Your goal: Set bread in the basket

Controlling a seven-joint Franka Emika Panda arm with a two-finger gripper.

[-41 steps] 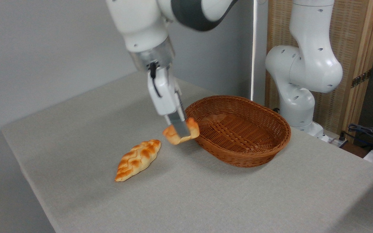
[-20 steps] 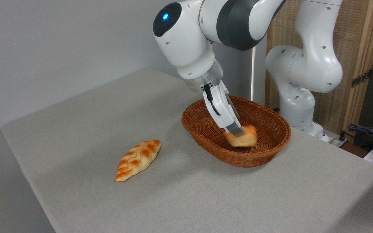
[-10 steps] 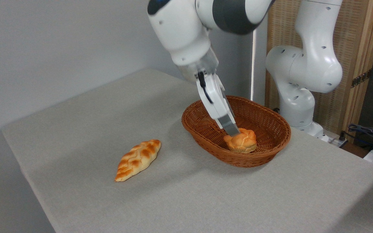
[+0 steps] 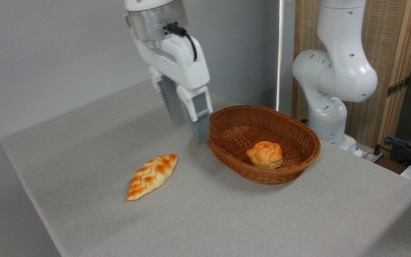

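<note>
Covering most of view: grey cloth-covered table [image 4: 227,221]. Sitting at 3 o'clock of centre: oval brown woven wicker basket [image 4: 291,170], holding small round golden-orange knotted bun [image 4: 265,154] on its floor, toward 5 o'clock, free of any grip. Hanging at 11 o'clock of basket, above the table: white two-finger gripper [image 4: 190,125], fingers spread apart, carrying nothing. Lying at 8 o'clock: long pointed braided loaf [image 4: 151,176], untouched. Looking like placing done; next calling only for pulling arm clear.

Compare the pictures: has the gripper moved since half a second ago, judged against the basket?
Yes. The gripper, open and empty, has pulled left and up, out of the basket; it now hangs by the left rim, leaving the bread inside.
</note>
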